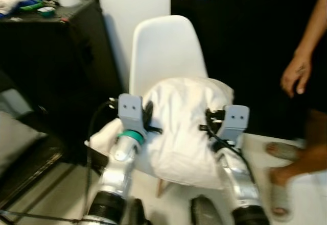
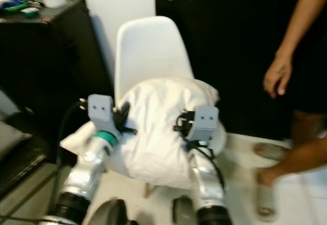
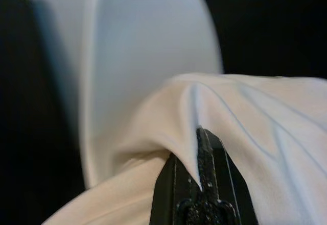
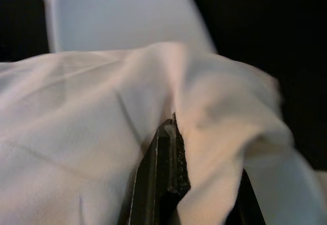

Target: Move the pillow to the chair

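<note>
A white pillow [image 1: 181,128] is held up in front of a white plastic chair [image 1: 166,49], its top leaning toward the chair's back. My left gripper [image 1: 149,117] is shut on the pillow's left side, with cloth bunched over its fingers [image 3: 204,184]. On the pillow's right side my right gripper [image 1: 210,120] is shut on a fold of cloth, fingers [image 4: 163,179] half buried in it. The pillow [image 3: 255,133] hides the seat.
A black cabinet [image 1: 56,67] with small items on top stands left of the chair. Behind the chair is a dark door [image 1: 245,31] with a silver handle. A person stands at the right, hand [image 1: 296,74] hanging, sandalled feet [image 1: 278,184] on the pale floor.
</note>
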You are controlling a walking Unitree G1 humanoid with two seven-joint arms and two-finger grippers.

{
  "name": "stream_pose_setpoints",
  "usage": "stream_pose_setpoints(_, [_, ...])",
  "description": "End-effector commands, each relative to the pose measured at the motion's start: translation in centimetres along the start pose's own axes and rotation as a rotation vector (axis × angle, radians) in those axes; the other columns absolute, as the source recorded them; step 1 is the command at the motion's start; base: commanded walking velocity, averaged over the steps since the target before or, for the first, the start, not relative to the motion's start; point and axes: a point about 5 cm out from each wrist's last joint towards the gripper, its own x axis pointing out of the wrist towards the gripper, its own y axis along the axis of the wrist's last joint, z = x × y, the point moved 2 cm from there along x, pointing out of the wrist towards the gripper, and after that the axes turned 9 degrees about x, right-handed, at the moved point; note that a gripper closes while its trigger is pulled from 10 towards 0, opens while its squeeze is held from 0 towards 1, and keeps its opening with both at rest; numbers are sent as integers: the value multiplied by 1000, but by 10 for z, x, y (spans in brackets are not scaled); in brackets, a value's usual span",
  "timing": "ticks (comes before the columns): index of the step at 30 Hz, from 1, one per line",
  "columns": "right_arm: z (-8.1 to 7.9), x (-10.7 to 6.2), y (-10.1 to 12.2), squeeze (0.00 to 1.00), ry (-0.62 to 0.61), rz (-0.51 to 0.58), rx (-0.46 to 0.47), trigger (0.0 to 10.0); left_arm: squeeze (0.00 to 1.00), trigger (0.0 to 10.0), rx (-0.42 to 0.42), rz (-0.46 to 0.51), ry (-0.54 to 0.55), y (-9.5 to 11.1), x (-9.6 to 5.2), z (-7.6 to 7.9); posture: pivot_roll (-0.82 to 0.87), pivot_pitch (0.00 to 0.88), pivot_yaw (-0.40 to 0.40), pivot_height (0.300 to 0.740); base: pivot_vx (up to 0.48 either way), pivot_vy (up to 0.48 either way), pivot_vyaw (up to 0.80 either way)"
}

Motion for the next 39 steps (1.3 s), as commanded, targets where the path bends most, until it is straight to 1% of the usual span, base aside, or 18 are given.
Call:
stream_pose_setpoints(1, [-14,2,3,0,48,14,3,10000,0,10000,12,31,-54,8,3,12,-23,0,118,626,0,0,0])
stream_pose_setpoints(18, [-13,0,2,0,34,18,10,10000,0,10000,15,30,-71,10,5,15,-24,0,140,626,0,0,0])
stream_pose_setpoints(24, [-10,-2,2,0,21,18,13,10000,0,10000,18,27,-88,9,6,19,-28,0,146,626,0,0,0])
stream_pose_setpoints(30, [-9,1,3,0,18,20,12,10000,0,10000,27,28,-102,12,11,21,-16,0,156,602,0,0,0])
stream_pose_setpoints(36, [-11,4,7,0,12,33,13,10000,0,10000,46,27,-112,14,14,19,-23,0,170,597,0,0,0])
stream_pose_setpoints(39, [-11,5,6,0,5,33,11,10000,0,10000,59,7,-100,11,14,13,-27,0,185,597,0,0,0])
